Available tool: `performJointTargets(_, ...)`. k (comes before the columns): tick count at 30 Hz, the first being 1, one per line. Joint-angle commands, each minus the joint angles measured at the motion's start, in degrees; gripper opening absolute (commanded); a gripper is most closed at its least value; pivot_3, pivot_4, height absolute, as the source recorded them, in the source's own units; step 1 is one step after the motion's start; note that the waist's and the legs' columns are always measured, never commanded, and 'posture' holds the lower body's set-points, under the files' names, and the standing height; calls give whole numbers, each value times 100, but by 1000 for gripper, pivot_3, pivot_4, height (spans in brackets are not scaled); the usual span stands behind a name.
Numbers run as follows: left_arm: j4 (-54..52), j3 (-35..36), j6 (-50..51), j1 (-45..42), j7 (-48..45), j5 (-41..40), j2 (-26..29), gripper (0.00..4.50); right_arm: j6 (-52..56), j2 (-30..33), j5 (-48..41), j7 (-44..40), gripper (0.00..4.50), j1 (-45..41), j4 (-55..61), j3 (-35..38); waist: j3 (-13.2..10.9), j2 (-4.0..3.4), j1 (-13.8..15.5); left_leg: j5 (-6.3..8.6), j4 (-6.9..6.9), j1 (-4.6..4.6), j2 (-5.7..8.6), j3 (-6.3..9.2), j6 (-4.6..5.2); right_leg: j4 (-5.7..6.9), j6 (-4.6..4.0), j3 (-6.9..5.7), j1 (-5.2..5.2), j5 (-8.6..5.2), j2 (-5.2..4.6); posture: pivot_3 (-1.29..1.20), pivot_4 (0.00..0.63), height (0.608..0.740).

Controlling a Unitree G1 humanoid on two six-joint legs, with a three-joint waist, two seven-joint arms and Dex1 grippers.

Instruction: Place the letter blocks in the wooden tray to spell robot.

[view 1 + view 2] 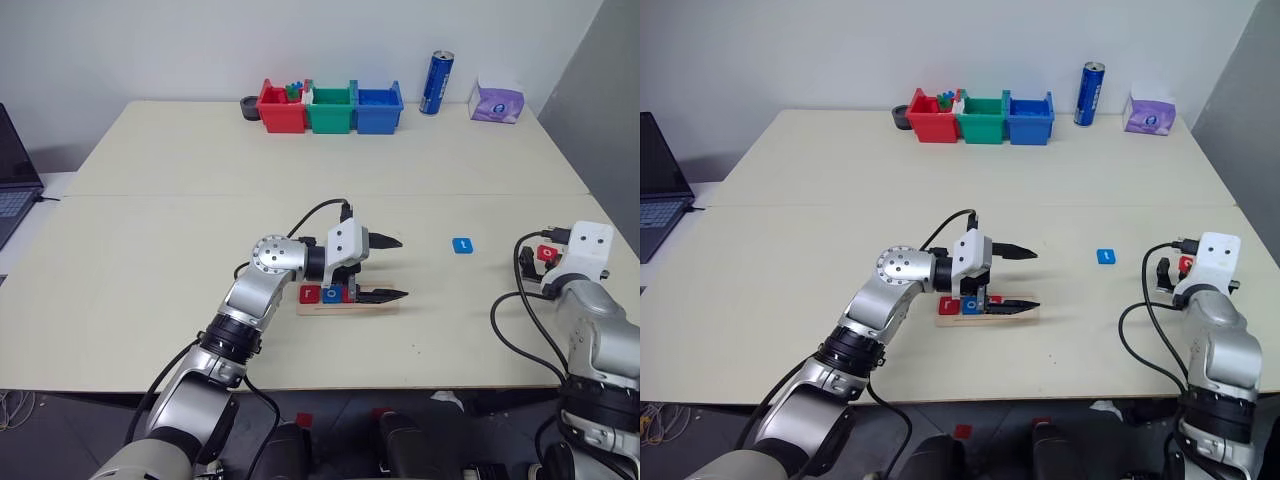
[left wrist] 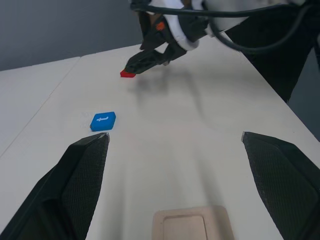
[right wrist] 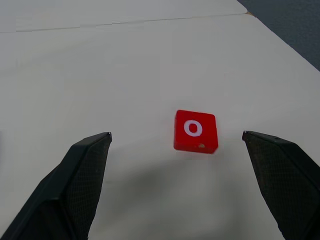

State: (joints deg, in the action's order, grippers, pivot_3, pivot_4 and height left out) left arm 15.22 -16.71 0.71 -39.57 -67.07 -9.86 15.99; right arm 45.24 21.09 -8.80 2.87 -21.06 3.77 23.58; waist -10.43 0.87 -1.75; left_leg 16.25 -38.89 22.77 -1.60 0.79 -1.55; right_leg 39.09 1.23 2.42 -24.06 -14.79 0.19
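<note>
Nearest the robot, the wooden tray [image 1: 347, 303] lies along the front part of the bench [image 1: 200, 220], its long axis running left to right, with three letter blocks already seated at its left end: a red one [image 1: 309, 294], a blue one [image 1: 330, 295] and another partly hidden behind the left tool [image 1: 394, 267]. That tool is level and points toward the robot's right, its black fingers spread, the lower one hanging over the tray's empty right portion and the upper one further back; it pinches nothing. The relation that matters is at the right edge of the bench: the red "o" block [image 3: 195, 130] lies flat, letter up, straight ahead of the right tool [image 3: 177, 182] and between its widely spread fingers, though still a little beyond them, so a short advance and a squeeze should likely take it. The right arm is plainly the nearer one for this tile. Between the two arms, further back from the tray, the blue block [image 1: 462, 245] sits alone on open bench, probably the final letter; nothing lies between it and the tray. The main obstruction is the left tool itself, parked over the slots waiting to be filled. Far back stand the red [image 1: 282, 109], green [image 1: 331, 110] and blue [image 1: 379, 108] bins, a blue can [image 1: 437, 83] and a tissue pack [image 1: 496, 102], all well apart.
</note>
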Motion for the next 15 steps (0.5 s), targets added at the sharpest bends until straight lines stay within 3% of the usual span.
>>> performJointTargets(1, -38, -23, -128, -136, -51, 7, -35, 4500, -422, -11, 67, 184, 4457, -234, -438, 148, 0, 0, 1, 0, 0, 1, 1, -1, 0, -1, 0, 0, -1, 0, 0, 0, 150, 740)
performJointTargets(15, 34, -41, -199, -189, -13, 81, -54, 4500, -990, -173, -133, 610, 4457, -535, -1646, 480, 1, -2, 4, 0, 1, 3, 0, -3, 0, -2, 1, 2, 0, 0, -3, 0, 150, 740)
